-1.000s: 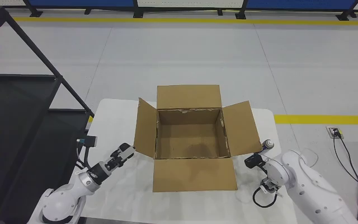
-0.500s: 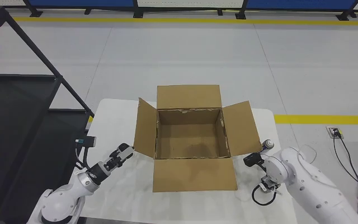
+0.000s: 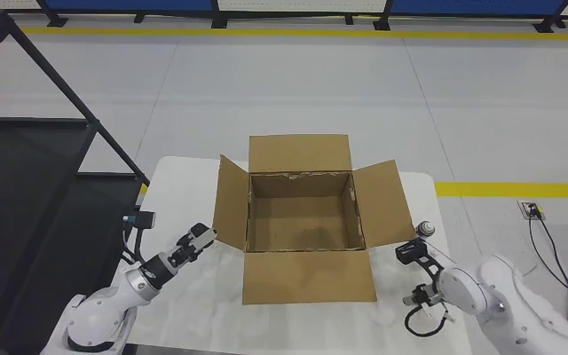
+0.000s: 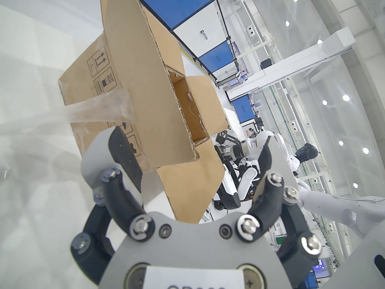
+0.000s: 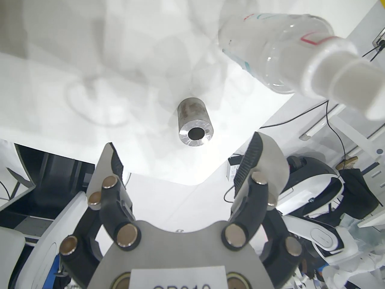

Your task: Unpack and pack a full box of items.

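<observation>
While the open box (image 3: 306,222) sits on the bench (image 3: 186,191) | left gripper (image 3: 202,236) fingers spread, just beside it | right gripper (image 5: 183,148) fingers spread, near metal cylinder (image 5: 195,121)

Your top view looks down from above the arms onto the table (image 3: 182,191), far enough back to take in the whole open box (image 3: 306,277) and the floor beyond. Your left wrist view sits low behind the left fingers (image 4: 124,151), facing the box's side close up, so both share the box. Your right wrist view looks past the right fingers (image 5: 258,163) at the table's corner, close in.
</observation>
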{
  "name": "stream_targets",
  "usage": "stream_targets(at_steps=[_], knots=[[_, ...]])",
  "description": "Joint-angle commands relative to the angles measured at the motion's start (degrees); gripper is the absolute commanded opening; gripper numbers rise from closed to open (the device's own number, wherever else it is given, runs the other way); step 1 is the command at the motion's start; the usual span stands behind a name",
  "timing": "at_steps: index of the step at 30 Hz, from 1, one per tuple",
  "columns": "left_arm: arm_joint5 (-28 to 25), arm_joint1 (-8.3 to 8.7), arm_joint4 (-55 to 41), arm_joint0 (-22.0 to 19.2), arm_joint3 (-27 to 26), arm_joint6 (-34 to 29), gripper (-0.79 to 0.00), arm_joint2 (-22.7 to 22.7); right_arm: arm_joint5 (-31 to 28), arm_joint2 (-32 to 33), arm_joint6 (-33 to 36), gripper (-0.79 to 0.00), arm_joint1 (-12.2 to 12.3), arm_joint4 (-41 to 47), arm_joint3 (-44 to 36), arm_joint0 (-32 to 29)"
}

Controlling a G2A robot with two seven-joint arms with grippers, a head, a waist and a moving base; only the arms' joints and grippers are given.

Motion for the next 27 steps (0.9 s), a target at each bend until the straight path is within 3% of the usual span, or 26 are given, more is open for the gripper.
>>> stream_targets(at_steps=[1,6,9,11,16,19,27], knots=[[0.1,0.00,0.1,-0.1,-0.1,0.1,0.000,0.1,1.9,3.8,-3.1,0.000,0.6,0.2,-3.9,-4.2],[0.4,-0.09,0.0,0.1,-0.8,2.7,0.000,-0.3,3.7,13.2,-13.9,0.000,1.4,4.4,-10.7,-13.5],[0.9,-0.31,-0.9,0.4,-1.4,6.4,0.000,-0.6,2.9,19.0,-23.9,0.000,1.3,10.1,-12.3,-19.0],[1.2,-0.50,-1.7,0.7,-1.9,9.3,0.000,-0.9,3.3,22.6,-34.9,0.000,0.9,13.9,-12.9,-22.8],[1.2,-1.11,-4.7,2.0,-3.2,18.2,0.000,-2.1,-8.2,30.5,-54.6,0.000,-0.2,27.5,-10.4,-34.1],[1.7,-1.57,-6.7,3.0,-3.6,24.8,0.000,-3.1,-15.4,33.8,-57.5,0.000,-0.5,32.3,-8.4,-38.1],[4.3,-2.63,-9.5,4.4,-4.6,36.8,0.000,-4.9,-16.1,33.4,-57.6,0.000,-0.5,32.1,-8.6,-38.1]])
